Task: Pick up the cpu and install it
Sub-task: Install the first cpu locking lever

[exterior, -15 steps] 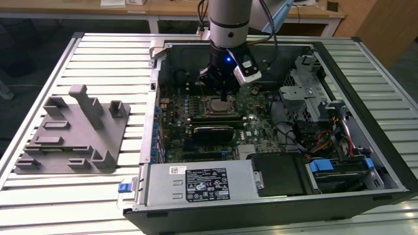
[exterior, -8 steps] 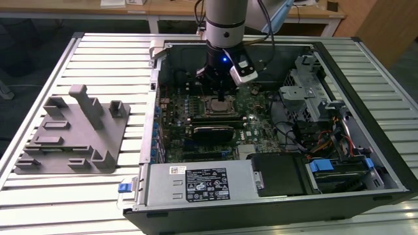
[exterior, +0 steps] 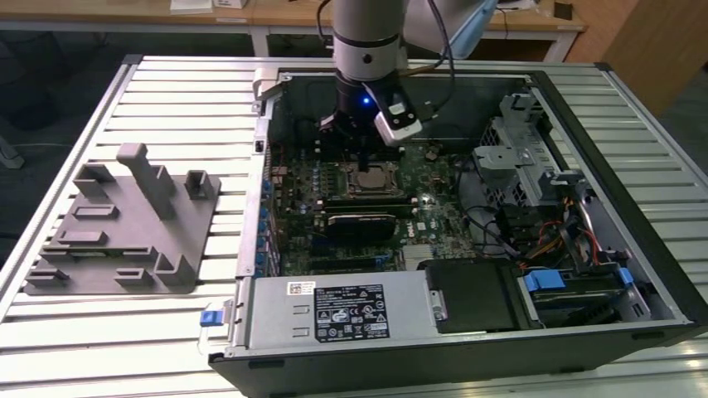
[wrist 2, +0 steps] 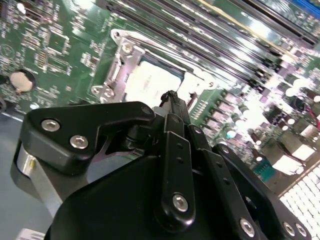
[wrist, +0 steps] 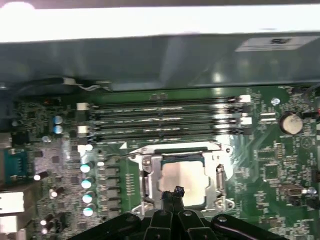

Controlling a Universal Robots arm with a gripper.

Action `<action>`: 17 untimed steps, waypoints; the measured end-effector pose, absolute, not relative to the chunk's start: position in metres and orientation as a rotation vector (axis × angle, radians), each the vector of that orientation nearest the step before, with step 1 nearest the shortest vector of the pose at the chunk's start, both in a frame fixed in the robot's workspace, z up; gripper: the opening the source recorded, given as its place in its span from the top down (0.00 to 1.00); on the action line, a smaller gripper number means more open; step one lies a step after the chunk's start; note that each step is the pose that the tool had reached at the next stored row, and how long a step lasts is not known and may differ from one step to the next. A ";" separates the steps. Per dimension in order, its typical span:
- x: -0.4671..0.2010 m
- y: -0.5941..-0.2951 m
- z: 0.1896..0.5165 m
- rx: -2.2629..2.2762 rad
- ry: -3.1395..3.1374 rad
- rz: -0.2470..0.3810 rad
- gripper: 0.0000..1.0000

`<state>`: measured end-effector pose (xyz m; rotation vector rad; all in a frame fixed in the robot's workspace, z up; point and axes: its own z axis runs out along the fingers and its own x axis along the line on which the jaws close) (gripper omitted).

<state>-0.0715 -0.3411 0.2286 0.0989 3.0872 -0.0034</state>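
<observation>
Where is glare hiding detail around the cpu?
In the second wrist view, glare whitens the cpu top and washes out part of the motherboard. In the first wrist view, the cpu reflects pale but its edges read; a blown-out white band runs beyond the case wall. The exterior view is evenly lit, without glare on the cpu.

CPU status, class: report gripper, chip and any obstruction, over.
Gripper shut, tips at the CPU edge. CPU lies flat inside socket frame. No obstruction seen.
</observation>
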 end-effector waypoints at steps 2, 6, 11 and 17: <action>-0.077 -0.341 0.229 0.099 3.086 -0.003 0.89; -0.089 -0.341 0.229 0.099 3.084 -0.003 0.89; -0.099 -0.341 0.229 0.099 3.083 -0.003 0.89; -0.106 -0.341 0.229 0.099 3.081 -0.003 0.89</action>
